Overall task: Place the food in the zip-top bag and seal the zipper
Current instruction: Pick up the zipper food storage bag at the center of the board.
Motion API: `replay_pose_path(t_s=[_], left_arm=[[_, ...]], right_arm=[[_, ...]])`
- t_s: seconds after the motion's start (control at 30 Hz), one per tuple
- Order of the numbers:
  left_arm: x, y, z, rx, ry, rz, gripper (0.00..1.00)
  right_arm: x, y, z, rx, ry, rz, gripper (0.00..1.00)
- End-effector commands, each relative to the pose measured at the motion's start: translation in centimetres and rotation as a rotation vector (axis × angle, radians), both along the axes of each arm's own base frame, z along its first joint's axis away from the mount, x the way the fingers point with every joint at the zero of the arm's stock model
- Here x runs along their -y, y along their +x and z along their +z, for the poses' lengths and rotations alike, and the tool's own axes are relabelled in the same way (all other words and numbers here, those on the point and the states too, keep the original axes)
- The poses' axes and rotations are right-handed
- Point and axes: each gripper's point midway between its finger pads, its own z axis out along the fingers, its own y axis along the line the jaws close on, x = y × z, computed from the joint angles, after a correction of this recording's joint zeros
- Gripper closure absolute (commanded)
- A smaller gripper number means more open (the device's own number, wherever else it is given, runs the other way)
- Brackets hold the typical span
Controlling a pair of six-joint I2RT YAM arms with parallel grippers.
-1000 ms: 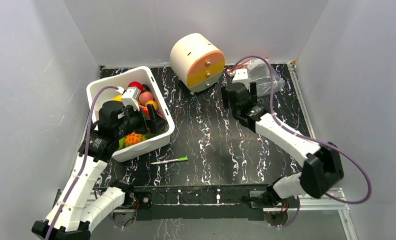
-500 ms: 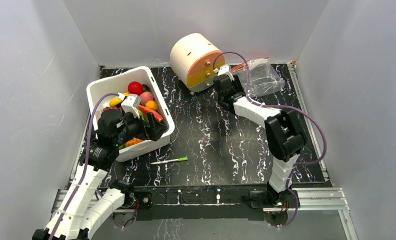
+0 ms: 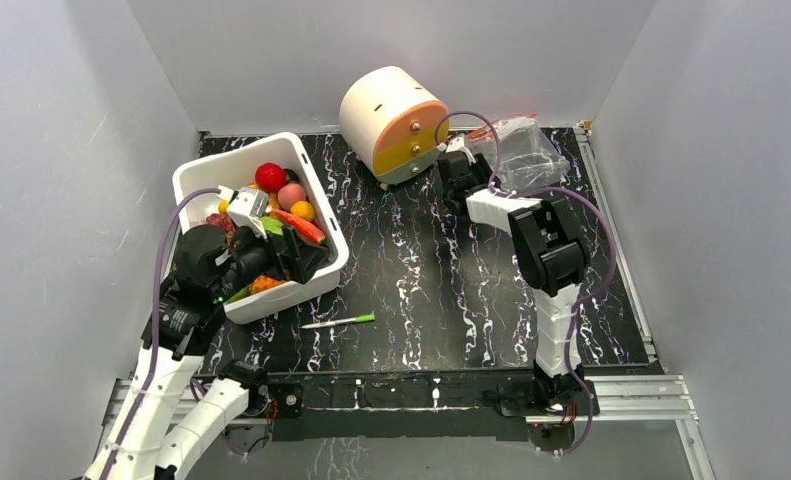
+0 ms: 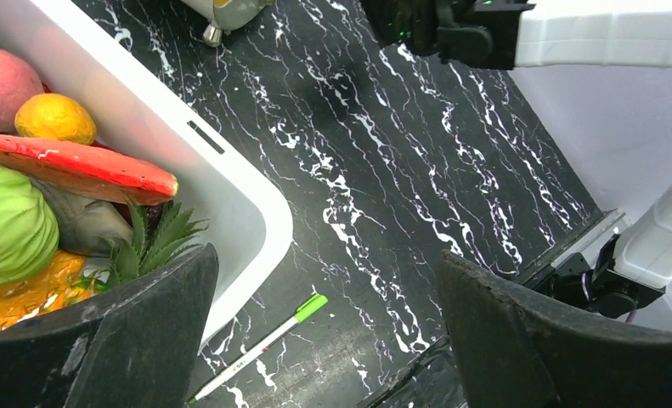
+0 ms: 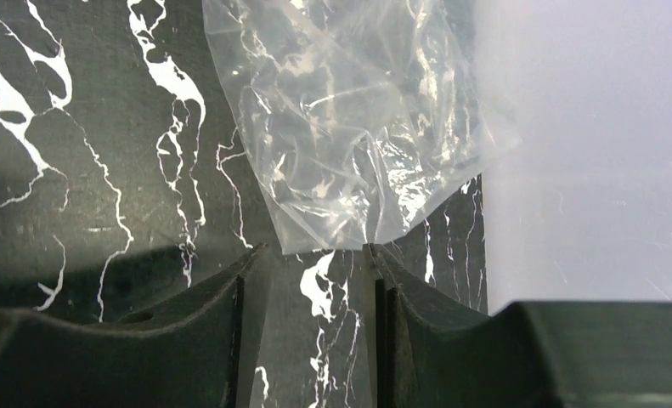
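Note:
The food lies in the white bin (image 3: pixel 316 280): a red ball (image 3: pixel 269 176), a peach (image 4: pixel 1 85), an orange (image 4: pixel 53 117), a watermelon slice (image 4: pixel 77 166), a green cabbage (image 4: pixel 9 225) and a pineapple top (image 4: pixel 149 242). My left gripper (image 3: pixel 289 258) hangs over the bin's near right corner. It is wide open and empty in the left wrist view (image 4: pixel 324 331). The clear zip-top bag (image 3: pixel 521 150) lies at the back right, its orange zipper (image 3: pixel 506 123) toward the back wall. My right gripper (image 5: pixel 315 255) is open, with the bag's near edge (image 5: pixel 349 136) at its fingertips.
A round cream and orange drawer cabinet (image 3: pixel 396 120) stands at the back middle, close left of my right gripper (image 3: pixel 471 170). A white and green pen (image 4: pixel 260 344) lies on the black marbled table in front of the bin. Grey walls close in on three sides.
My right arm has folded inward and its gripper has come up to the bag's edge. My left gripper has barely moved over the bin's near right corner.

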Motion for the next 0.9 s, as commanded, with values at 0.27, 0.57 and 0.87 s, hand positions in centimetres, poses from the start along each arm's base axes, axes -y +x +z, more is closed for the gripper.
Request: replay_pose_path(t_s=[0.27,0.57,0.87], left_arm=[[-0.3,-1.3,2.7,0.055,-0.004,-0.020,0.02],[-0.2,-1.8,2.4,0.043,-0.006,-0.037,0.02],[0.0,-1.8,2.4,0.067,-0.009,-0.053,0.02]], right_arm=[[1.2,3.6,1.3,0.120,-0.118,-0.045,0.60],[1.6,3.7,2.2,0.156,-0.119,-0.038,1.00],[1.4,1.3,3.8,0.157,0.017,-0.068,1.00]])
